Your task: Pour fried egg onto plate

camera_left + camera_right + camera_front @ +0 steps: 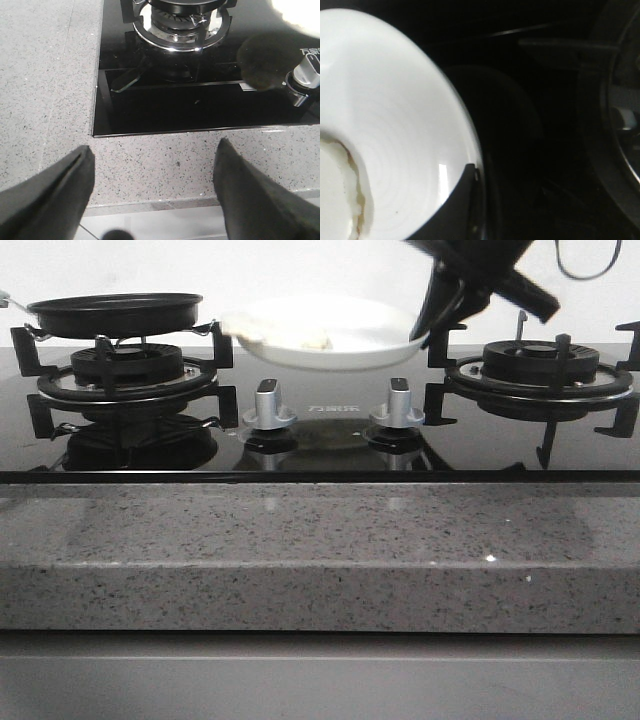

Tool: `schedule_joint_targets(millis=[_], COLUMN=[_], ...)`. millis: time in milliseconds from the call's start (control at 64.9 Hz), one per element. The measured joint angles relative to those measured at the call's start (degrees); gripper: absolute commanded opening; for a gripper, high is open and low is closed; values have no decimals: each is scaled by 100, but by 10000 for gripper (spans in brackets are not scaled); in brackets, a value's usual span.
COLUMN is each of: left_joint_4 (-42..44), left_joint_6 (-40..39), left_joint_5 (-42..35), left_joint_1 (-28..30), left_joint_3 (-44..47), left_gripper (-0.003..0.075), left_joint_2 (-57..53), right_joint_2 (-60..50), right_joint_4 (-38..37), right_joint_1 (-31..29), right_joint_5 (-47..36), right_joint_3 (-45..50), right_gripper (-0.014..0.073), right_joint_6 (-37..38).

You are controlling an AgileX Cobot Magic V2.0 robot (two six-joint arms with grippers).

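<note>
The white plate (340, 335) hangs above the glass hob between the two burners, and its bright edge (300, 10) also shows in the left wrist view. My right gripper (432, 322) is shut on the plate's right rim; one dark finger (462, 205) lies over the plate (395, 115) in the right wrist view. The fried egg (312, 340) lies on the plate as a pale, brown-edged piece (335, 200). The black frying pan (115, 312) sits on the left burner. My left gripper (154, 145) is open over the granite counter, holding nothing.
Two silver knobs (268, 402) (398, 400) stand at the hob's front middle. The right burner (540, 365) with its black grate is bare. A speckled granite counter (320, 540) runs along the front; the hob's front left corner (95, 134) lies just beyond my left fingers.
</note>
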Motion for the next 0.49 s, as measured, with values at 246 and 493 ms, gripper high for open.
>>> schedule_joint_targets(millis=[246, 493], left_joint_4=[0, 0], left_joint_6=[0, 0], left_joint_5=[0, 0], left_joint_1=[0, 0], left_joint_3=[0, 0], left_gripper=[494, 494], left_joint_2=[0, 0], right_joint_2=[142, 154], right_joint_4=[15, 66], right_joint_1=[-9, -9], right_joint_5=[-22, -45], right_joint_3=[0, -82], right_gripper=[281, 351], right_joint_6=[53, 53])
